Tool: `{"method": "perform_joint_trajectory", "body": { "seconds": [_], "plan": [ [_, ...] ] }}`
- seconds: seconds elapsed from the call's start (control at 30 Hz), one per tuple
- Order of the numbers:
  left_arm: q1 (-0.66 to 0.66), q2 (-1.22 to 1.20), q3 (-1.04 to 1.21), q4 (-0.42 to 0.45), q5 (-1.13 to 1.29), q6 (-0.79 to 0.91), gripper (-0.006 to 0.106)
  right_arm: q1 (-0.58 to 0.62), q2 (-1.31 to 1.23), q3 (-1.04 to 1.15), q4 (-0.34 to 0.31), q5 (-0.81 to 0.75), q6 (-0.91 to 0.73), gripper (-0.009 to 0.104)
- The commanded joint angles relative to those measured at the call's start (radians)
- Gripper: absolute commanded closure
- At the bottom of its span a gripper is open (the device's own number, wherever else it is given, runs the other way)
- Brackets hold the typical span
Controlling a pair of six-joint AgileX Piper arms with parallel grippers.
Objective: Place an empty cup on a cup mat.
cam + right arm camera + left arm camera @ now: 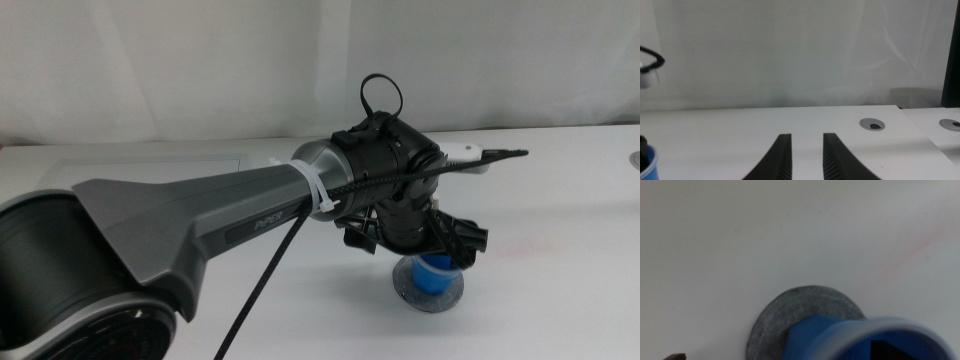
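Item: cup (436,272), blue, upright over the cup mat (428,293) on the surface, directly beneath my left jaws (440,250), whose closure on it I cannot tell; my right jaws (806,159) wait well apart, narrowly parted, empty.

Blue cup (840,335) — grey speckled cup mat (790,315).

A grey tapered arm link (190,215) with a white cable tie (318,190) and a black braided cable (400,180) is seen in front of the black wrist housing (395,160).
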Motion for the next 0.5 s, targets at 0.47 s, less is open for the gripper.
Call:
{"method": "perform_joint_trajectory", "body": {
  "seconds": [0.47],
  "plan": [
    [0.001, -0.19, -0.002, 0.167, -0.043, -0.007, 0.01, 0.003, -0.032, 0.039, -0.004, 0.0, -0.003, 0.071]
  ]
}}
